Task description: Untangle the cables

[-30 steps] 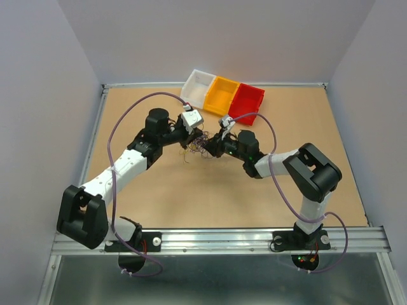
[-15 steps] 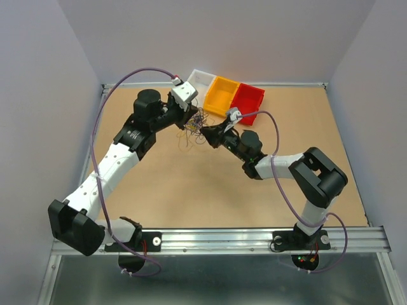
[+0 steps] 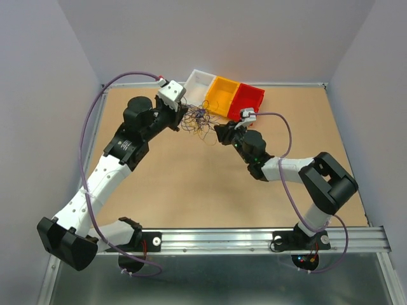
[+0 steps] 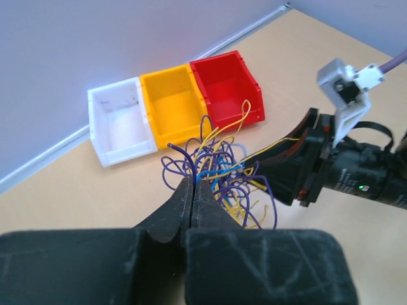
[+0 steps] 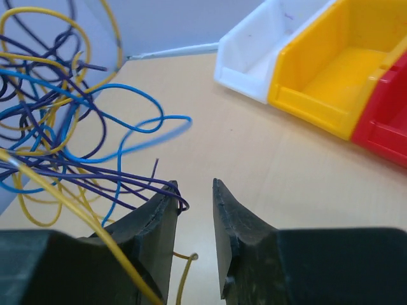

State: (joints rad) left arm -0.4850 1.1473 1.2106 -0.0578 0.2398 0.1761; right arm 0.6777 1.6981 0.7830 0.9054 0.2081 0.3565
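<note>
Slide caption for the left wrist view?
Left gripper shut on the cables, the tangle fanning out in front of the bins.

Pale lilac walls (image 3: 222, 32), brown wooden tabletop (image 3: 191, 190)

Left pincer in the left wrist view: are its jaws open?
No, the left pincer is shut tight, with the cables bunched at its tip.

Three bins beyond the tangle (image 3: 198, 122): one white bin (image 3: 198, 86), one yellow bin (image 3: 220, 95), one red bin (image 3: 247, 101). One tangle, three wire colours.
</note>
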